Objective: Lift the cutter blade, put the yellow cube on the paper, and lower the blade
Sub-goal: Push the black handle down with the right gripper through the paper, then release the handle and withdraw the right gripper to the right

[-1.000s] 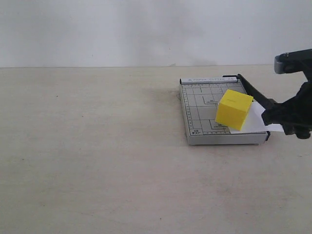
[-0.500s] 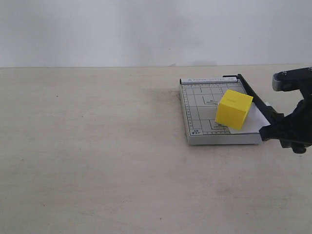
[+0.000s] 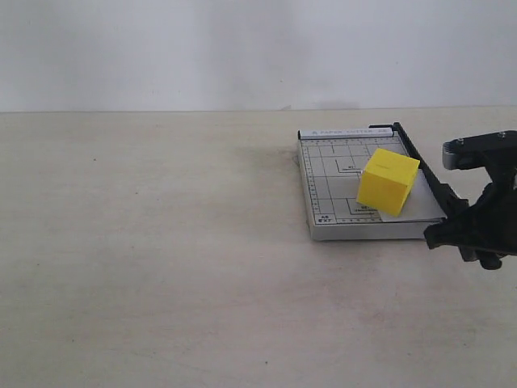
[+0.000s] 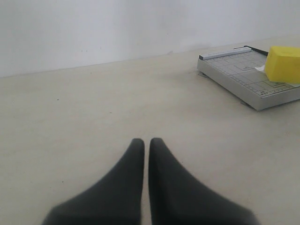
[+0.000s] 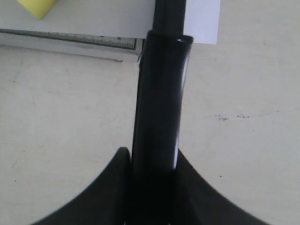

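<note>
The yellow cube [image 3: 388, 180] sits on the white paper [image 3: 422, 206] on the grey trimmer board [image 3: 331, 174]. The cutter blade [image 3: 420, 166] lies low along the board's right edge. My right gripper [image 3: 460, 230] is shut on the blade's thick black handle [image 5: 161, 93] just past the board's front corner. In the right wrist view the gripper [image 5: 152, 157] clamps the handle from both sides, with a paper corner [image 5: 201, 21] and a cube corner [image 5: 37, 5] beyond. My left gripper [image 4: 146, 140] is shut and empty over bare table, far from the cube [image 4: 284, 63].
The trimmer [image 4: 243, 77] stands at the right of a wide pale wooden table [image 3: 161, 242]. A plain white wall [image 3: 242, 48] runs behind the table. The left arm is outside the exterior view.
My right gripper has moved down and slightly left with the blade handle. The blade has swung down to the board's edge, covering the paper corner that stuck out.
</note>
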`<state>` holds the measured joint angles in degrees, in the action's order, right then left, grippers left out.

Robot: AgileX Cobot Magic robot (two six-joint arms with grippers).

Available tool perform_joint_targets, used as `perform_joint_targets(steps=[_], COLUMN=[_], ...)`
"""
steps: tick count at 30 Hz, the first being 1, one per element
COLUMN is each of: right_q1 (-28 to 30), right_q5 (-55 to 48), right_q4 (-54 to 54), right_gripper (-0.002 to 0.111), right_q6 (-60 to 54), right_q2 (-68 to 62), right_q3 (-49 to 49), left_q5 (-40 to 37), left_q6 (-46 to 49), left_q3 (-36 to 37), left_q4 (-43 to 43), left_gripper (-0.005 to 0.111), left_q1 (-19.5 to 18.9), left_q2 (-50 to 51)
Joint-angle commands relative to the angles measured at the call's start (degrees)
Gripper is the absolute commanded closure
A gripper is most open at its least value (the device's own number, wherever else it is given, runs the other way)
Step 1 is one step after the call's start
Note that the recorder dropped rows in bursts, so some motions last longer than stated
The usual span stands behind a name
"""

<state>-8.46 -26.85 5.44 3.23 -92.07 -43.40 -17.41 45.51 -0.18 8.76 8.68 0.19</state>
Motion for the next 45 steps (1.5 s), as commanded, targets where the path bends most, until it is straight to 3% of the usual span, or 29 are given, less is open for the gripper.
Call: perform_joint_targets(steps=[1,26,28,30,31,32,39,41,45], right_q1=[-0.1,-0.1,-0.1,-0.1,-0.1,-0.1,-0.1,-0.1,-0.2], right_q5=[0.4,1.4,1.8,1.8,1.8,1.8,2.1,1.8,8.9], right_q4=[-0.5,-1.4,-2.2,-2.2,-2.2,-2.2,-2.1,-2.6,-11.0], right_gripper=[0.108,0.107,0.09,0.06,0.039,0.035,0.039,0.049,0.082], right_q6=[-1.7,-1.9,-1.9,-2.0,-2.0,-2.0,-3.2,-3.2,-12.4], right_q2=[-2.4,-4.5,-4.5,-4.5,-4.5,-4.5,5.5,11.6,27.0], right_q3=[1.1,1.1,1.1,1.1,1.1,1.1,-1.3,-1.3,2.1], left_q5=[0.7,0.7,0.7,0.7,0.7,0.7,0.7,0.7,0.7], left_q6=[0.0,0.0,0.0,0.0,0.0,0.0,0.0,0.0,0.0], left_q3=[0.2,0.2,0.2,0.2,0.2,0.2,0.2,0.2,0.2], left_q4=[0.0,0.0,0.0,0.0,0.0,0.0,0.0,0.0,0.0], left_gripper=[0.102,0.102,0.102,0.102,0.102,0.102,0.102,0.102,0.102], left_q1=[0.5,0.5,0.5,0.5,0.5,0.5,0.5,0.5,0.5], left_q2=[-0.2,-0.2,-0.2,-0.2,-0.2,-0.2,-0.2,-0.2,-0.2])
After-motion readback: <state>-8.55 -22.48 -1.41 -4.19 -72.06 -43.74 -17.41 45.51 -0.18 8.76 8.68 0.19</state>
